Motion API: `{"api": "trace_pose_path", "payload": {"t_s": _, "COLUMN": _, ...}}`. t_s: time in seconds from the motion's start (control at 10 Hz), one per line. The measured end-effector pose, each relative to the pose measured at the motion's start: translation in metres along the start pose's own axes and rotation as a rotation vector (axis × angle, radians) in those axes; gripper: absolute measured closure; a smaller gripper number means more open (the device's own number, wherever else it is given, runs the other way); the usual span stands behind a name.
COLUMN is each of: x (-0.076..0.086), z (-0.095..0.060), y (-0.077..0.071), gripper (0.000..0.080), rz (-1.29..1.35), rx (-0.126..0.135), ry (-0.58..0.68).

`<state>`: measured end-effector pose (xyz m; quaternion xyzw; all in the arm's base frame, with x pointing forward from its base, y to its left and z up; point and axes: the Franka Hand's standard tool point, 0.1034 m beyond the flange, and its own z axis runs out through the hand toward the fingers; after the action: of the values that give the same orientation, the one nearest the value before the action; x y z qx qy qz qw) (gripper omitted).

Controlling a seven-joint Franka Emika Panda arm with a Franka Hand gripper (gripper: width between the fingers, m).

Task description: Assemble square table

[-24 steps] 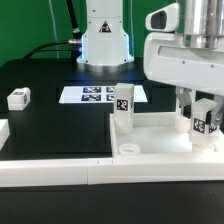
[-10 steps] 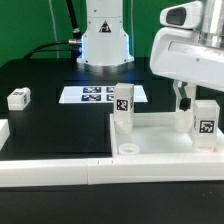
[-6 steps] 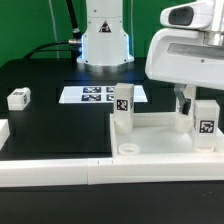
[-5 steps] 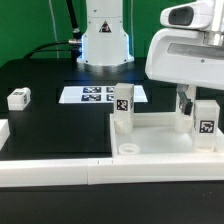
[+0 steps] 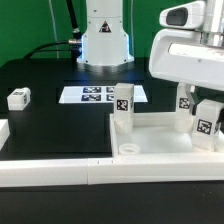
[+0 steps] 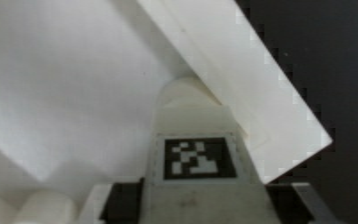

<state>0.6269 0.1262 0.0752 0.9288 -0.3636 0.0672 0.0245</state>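
Wrist view: the pincer (image 6: pixel 202 203) straddles a leg (image 6: pixel 197 120). Its two dark fingers (image 6: pixel 131 203) sit close on either side of the leg's upper end, just beyond a square black-and-white tag. Whether the pads press the leg or only flank it, I cannot tell. The leg is a smooth, matte white block with flat faces. Next to it a straight raised rim of the top (image 6: pixel 247 90) runs diagonally, with black worktop (image 6: pixel 327 60) beyond it.

Exterior view: the top (image 5: pixel 160 147) lies on the worktop at the exterior view's right, near the front. It is a square, shallow white plastic tray with a low wall all round and a pale flat floor. It holds a left leg (image 5: pixel 122 105) standing upright in its far-left corner, tag facing the camera. A right leg (image 5: pixel 208 122), also upright and tagged, stands at its right side under the pincer's bulky white housing. In the near-left corner a round socket (image 5: pixel 128 150) shows as an open ring.

A loose leg (image 5: pixel 19 97) lies on the worktop well apart, at the exterior view's left. The marker board (image 5: pixel 95 95) lies flat behind the top. A long white rail (image 5: pixel 60 172) runs along the front edge, just beside the top's near wall.
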Motion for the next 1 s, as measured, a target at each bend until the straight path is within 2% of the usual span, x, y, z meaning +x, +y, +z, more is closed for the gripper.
{"api": "trace_pose_path", "payload": {"t_s": 0.2, "x": 0.003, "z": 0.001, "y": 0.003, "gripper": 0.0511, "rz": 0.215, "rx": 0.011, "ry": -0.021}}
{"api": "trace_pose_path", "payload": {"t_s": 0.4, "x": 0.004, "z": 0.002, "y": 0.006, "gripper": 0.0511, "rz": 0.595, "rx": 0.063, "ry": -0.076}}
{"api": "trace_pose_path", "payload": {"t_s": 0.5, "x": 0.003, "z": 0.002, "y": 0.004, "gripper": 0.0511, "rz": 0.673, "rx": 0.078, "ry": -0.081}}
{"api": "trace_pose_path", "payload": {"t_s": 0.6, "x": -0.002, "z": 0.003, "y": -0.001, "gripper": 0.0508, "rz": 0.838, "rx": 0.107, "ry": -0.084}}
{"api": "trace_pose_path", "payload": {"t_s": 0.7, "x": -0.006, "z": 0.003, "y": -0.005, "gripper": 0.0508, "rz": 0.979, "rx": 0.119, "ry": -0.086}}
{"api": "trace_pose_path", "payload": {"t_s": 0.9, "x": -0.006, "z": 0.003, "y": -0.004, "gripper": 0.0506, "rz": 0.985, "rx": 0.117, "ry": -0.087}}
{"api": "trace_pose_path", "payload": {"t_s": 1.0, "x": -0.006, "z": 0.003, "y": -0.004, "gripper": 0.0325, "rz": 0.985, "rx": 0.117, "ry": -0.087}}
